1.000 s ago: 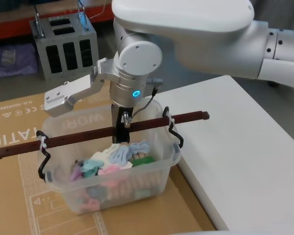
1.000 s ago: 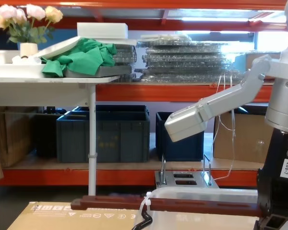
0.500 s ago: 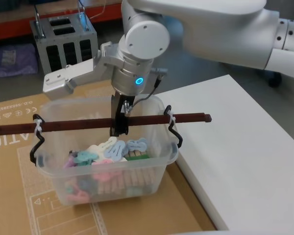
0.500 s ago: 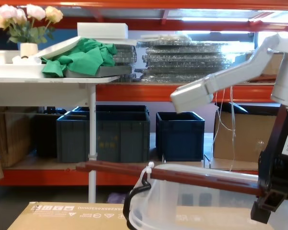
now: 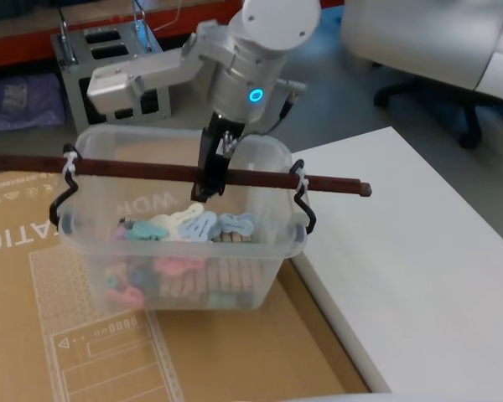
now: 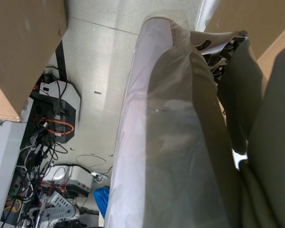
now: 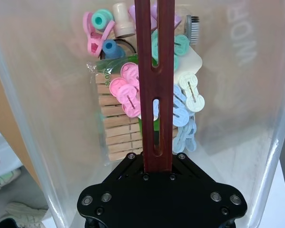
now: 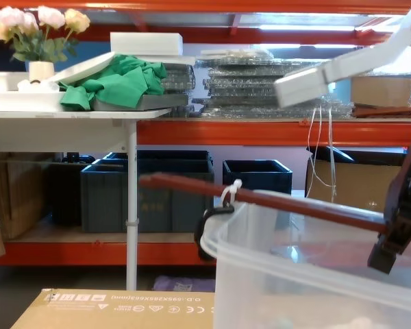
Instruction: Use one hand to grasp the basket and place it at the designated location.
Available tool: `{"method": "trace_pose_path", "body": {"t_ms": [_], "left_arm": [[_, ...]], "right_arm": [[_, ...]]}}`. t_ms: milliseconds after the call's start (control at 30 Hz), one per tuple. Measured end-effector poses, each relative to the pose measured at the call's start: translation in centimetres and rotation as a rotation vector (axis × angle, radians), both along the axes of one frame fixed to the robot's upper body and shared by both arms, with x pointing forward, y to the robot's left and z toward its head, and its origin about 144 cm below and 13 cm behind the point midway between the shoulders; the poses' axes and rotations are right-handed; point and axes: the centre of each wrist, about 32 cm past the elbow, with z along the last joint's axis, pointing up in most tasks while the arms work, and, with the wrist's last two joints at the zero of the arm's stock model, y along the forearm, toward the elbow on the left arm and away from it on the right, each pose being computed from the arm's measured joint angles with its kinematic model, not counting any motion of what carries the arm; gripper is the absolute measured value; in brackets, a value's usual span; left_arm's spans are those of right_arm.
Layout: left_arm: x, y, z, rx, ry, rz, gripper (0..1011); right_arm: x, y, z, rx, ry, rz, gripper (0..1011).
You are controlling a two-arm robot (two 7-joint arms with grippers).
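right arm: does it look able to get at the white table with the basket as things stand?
Probably yes. The right gripper is shut on the handle, the basket hangs beside the white table, and nothing stands between them.

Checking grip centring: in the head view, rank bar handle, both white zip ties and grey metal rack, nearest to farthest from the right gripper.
1. Dark reddish-brown bar handle: in the right gripper's jaws.
2. Right white zip tie: handle's right end.
3. Left white zip tie: handle's left end.
4. Grey metal rack: behind, leftward.
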Motion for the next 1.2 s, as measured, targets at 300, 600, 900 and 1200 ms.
{"method": "trace_pose_path", "body": {"t_ms": [300, 600, 900, 1200], "left_arm": [[0.0, 0.0, 0.0, 0.000, 0.000, 0.000, 0], [0.0, 0.0, 0.0, 0.000, 0.000, 0.000, 0], [0.0, 0.0, 0.0, 0.000, 0.000, 0.000, 0], [0.0, 0.0, 0.0, 0.000, 0.000, 0.000, 0]], "right_arm": [[0.5, -1.3, 0.8, 0.027, 0.010, -0.029, 1], [1.3, -4.5, 2.5, 0.068, 0.020, -0.138, 1], [1.5, -6.2, 3.4, 0.073, 0.009, -0.248, 1], [2.2, -11.5, 4.2, 0.084, 0.030, -0.455, 0]]}}
